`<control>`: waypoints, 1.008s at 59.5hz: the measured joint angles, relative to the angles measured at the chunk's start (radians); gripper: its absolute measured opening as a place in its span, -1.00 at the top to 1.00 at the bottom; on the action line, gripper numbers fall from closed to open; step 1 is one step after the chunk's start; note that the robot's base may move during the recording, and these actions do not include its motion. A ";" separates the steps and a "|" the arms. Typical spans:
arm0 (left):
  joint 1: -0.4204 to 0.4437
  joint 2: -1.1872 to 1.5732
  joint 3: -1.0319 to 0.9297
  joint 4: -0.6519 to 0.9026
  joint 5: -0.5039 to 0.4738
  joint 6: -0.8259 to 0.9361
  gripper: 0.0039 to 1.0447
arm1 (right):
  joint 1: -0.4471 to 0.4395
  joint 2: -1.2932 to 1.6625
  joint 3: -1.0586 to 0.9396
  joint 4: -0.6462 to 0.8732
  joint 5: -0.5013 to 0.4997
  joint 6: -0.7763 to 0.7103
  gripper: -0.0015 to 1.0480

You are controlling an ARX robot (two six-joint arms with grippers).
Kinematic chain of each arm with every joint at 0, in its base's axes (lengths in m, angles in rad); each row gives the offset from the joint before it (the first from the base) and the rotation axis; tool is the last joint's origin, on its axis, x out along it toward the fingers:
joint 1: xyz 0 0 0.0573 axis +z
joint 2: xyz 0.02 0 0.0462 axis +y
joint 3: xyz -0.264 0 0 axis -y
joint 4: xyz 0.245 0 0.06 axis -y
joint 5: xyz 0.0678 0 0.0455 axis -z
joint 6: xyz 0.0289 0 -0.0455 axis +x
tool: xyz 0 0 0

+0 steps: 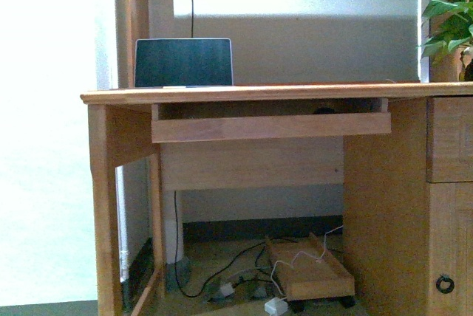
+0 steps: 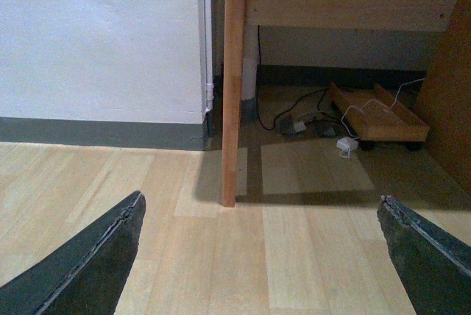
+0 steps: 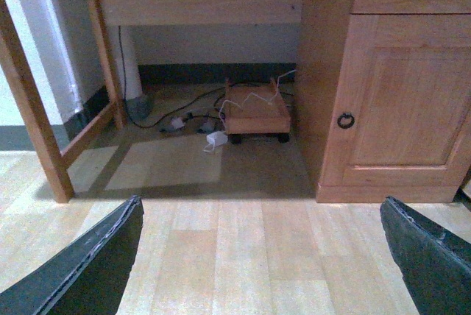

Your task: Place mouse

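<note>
We see the desk [image 1: 244,93] with its pull-out shelf [image 1: 270,126] drawn partly forward under the top. In that shelf, toward the desk's cupboard side, lies a small dark domed shape, the mouse [image 1: 323,110], mostly hidden behind the shelf's front board. On the desk top a dark screen [image 1: 183,63] stands upright at the end away from the cupboard. Under the desk a low wheeled wooden tray [image 3: 255,114] rests on the floor with a white cable [image 3: 250,99] draped across it; a white adapter [image 3: 216,140] lies just beside it. The desk's cupboard door [image 3: 394,101] is closed. Our left gripper [image 2: 261,199] and right gripper [image 3: 261,202] hang low before the desk, each with fingers spread wide and nothing between them.
</note>
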 joint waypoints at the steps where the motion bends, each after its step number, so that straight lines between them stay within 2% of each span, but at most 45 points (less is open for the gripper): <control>1: 0.000 0.000 0.000 0.000 0.000 0.000 -0.86 | 0.000 0.000 0.000 0.000 0.000 0.000 -0.86; 60: 0.000 0.000 0.000 0.000 0.000 0.000 -0.86 | 0.000 0.000 0.000 0.000 0.000 0.000 -0.86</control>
